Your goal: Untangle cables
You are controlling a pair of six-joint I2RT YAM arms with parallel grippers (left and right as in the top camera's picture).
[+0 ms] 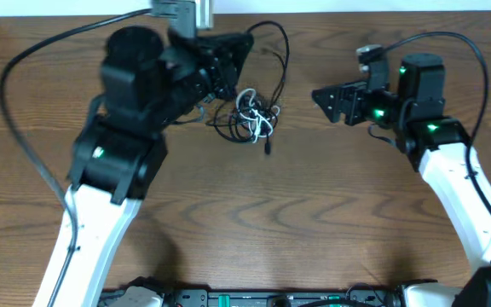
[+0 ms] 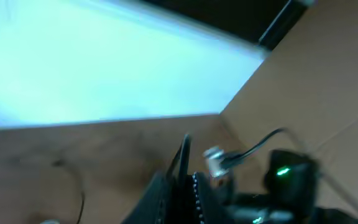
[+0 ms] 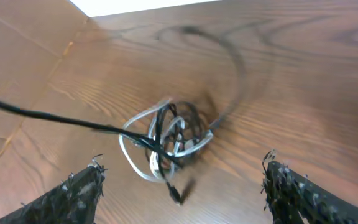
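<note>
Lying knotted on the table (image 1: 331, 230), the black cable (image 1: 285, 64) and white cable (image 1: 247, 100) sit between the arms. Right gripper (image 1: 320, 96) gapes wide, empty, right of them; left gripper (image 1: 237, 55) is raised, holding the black cable. Light, limp cords: the black's held-up loop looks easiest to pinch.

the black cable (image 1: 273, 53) and white cable (image 1: 247, 109) lie knotted together mid-table (image 1: 254, 213), black one looping outward.

Left arm (image 1: 113, 166), right arm (image 1: 450, 166): white links, black housings, green lights. Thick black wires (image 1: 482, 77). Right gripper (image 3: 182, 163) fingers (image 3: 79, 193) black, serrated.
</note>
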